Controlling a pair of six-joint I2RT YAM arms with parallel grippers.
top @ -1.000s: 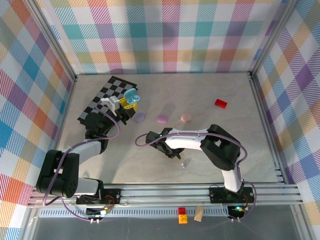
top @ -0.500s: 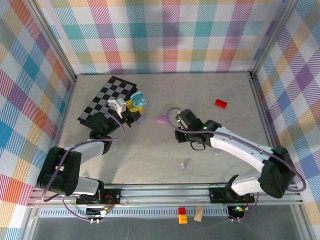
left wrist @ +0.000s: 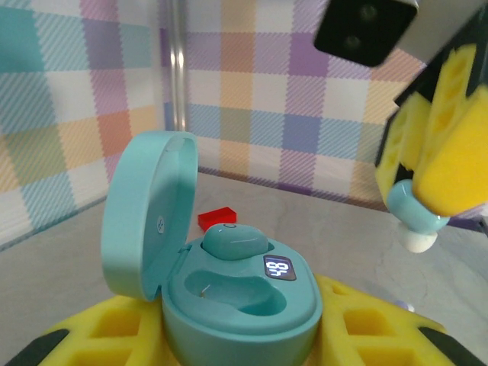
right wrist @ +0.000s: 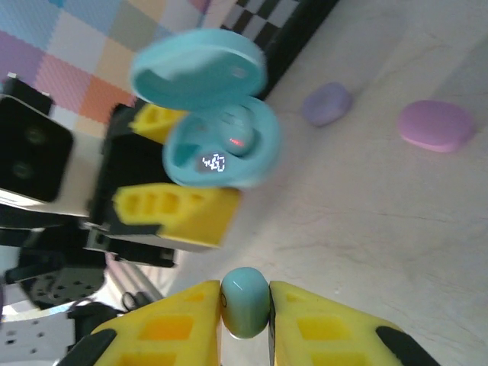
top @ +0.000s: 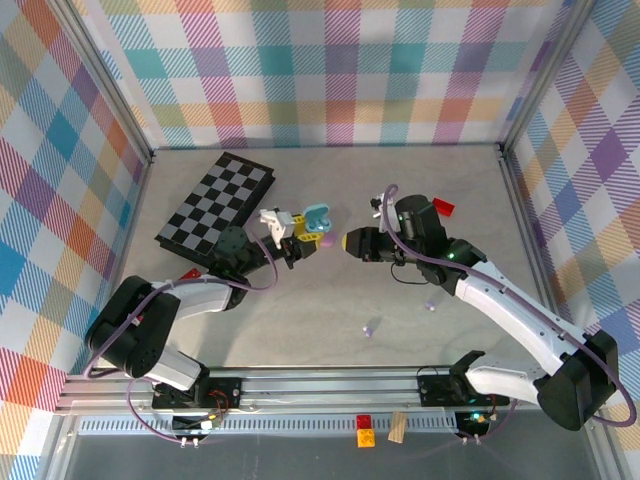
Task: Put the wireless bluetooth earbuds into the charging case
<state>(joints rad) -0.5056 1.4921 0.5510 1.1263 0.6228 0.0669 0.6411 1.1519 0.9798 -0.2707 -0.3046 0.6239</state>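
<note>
— What's on the far left?

— A chessboard [top: 215,205] lies flat on the worktop [top: 300,320]. Just right of it the left tool [top: 303,228] is clenched on a teal charging case [left wrist: 229,297], lid swung up, a small lit display on the front rim.

— Anything inside the case?

— One teal bud [left wrist: 234,242] sits in a well; the other well beside it is bare.

— And past the case?

— Below it on the worktop lie a lavender pebble case [right wrist: 326,103] and a pink pebble case [right wrist: 435,124], both closed, apart from each other. Then comes the right tool [top: 352,241], facing the left one, close but not touching.

— Is it carrying something?

— Yes, its yellow pads [right wrist: 187,324] pinch a light-blue earbud [right wrist: 245,299] between their tips. The bud hangs in the air just right of the open case, outside it.

— Further right?

— Two tiny lavender buds lie loose on the worktop nearer the arm bases, one [top: 369,328] and another [top: 430,305], well apart from both tools. A red block [top: 443,207] rests towards the back, beside the right arm.
</note>
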